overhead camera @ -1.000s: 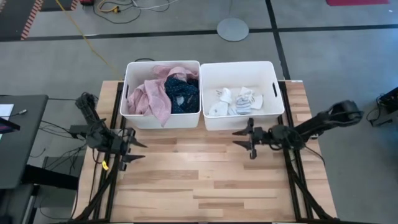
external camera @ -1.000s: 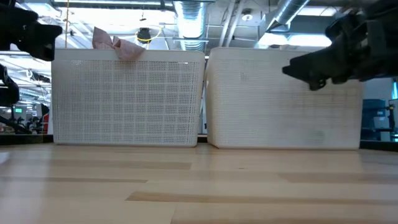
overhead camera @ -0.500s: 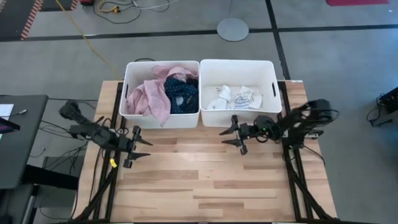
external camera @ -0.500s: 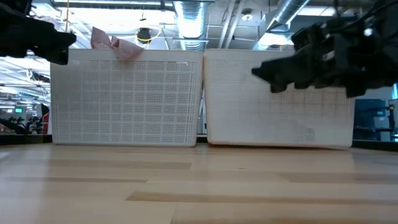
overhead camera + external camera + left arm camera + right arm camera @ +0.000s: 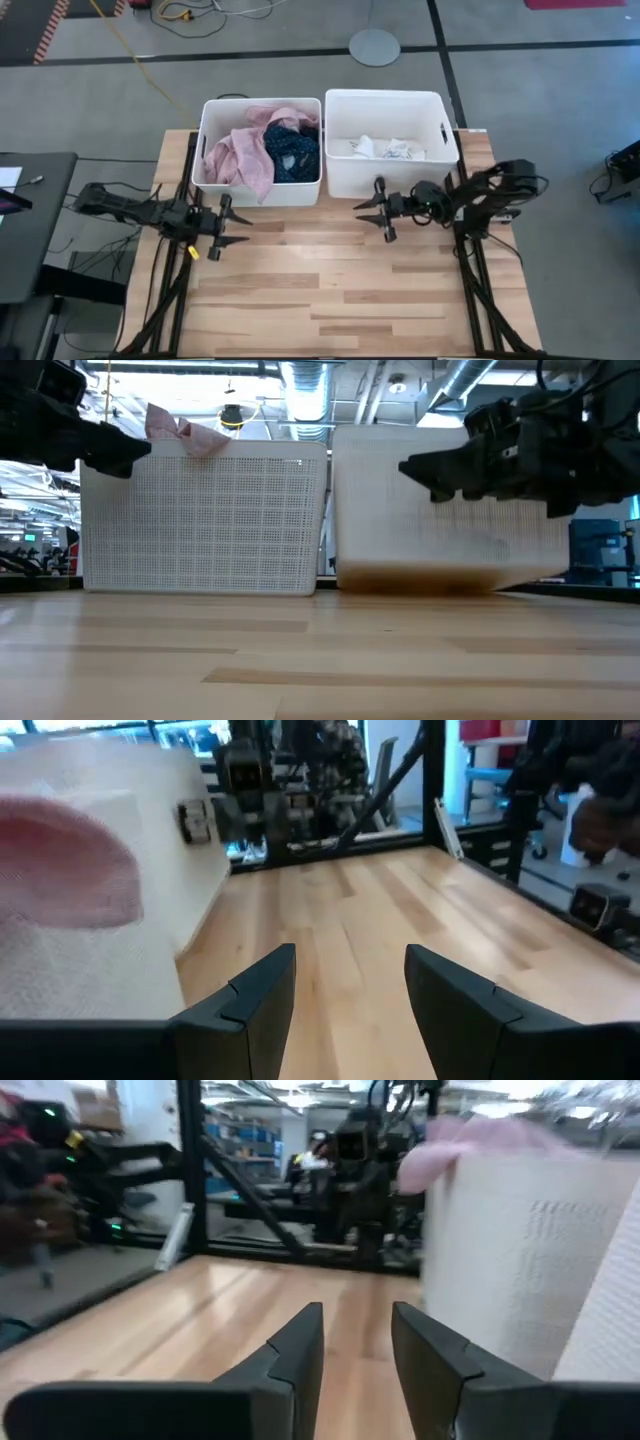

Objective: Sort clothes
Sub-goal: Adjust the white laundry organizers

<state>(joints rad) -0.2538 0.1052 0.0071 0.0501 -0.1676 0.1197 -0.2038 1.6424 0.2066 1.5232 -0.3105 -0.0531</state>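
Far left, the left gripper (image 5: 228,229) hovers well above the pale wooden table (image 5: 330,290), its dark fingers spread apart and holding nothing, just in front of the left white plastic bin (image 5: 258,186). In that bin sit the crumpled pink top (image 5: 245,155), one fold draped over the front wall, and beside it the navy dotted piece (image 5: 293,150), both well behind the fingertips. Moving right, the right white plastic bin (image 5: 392,180) holds the small white-grey socks (image 5: 385,148). Just in front of its wall hangs the right gripper (image 5: 375,208), fingers parted and empty, pointing towards the left arm.
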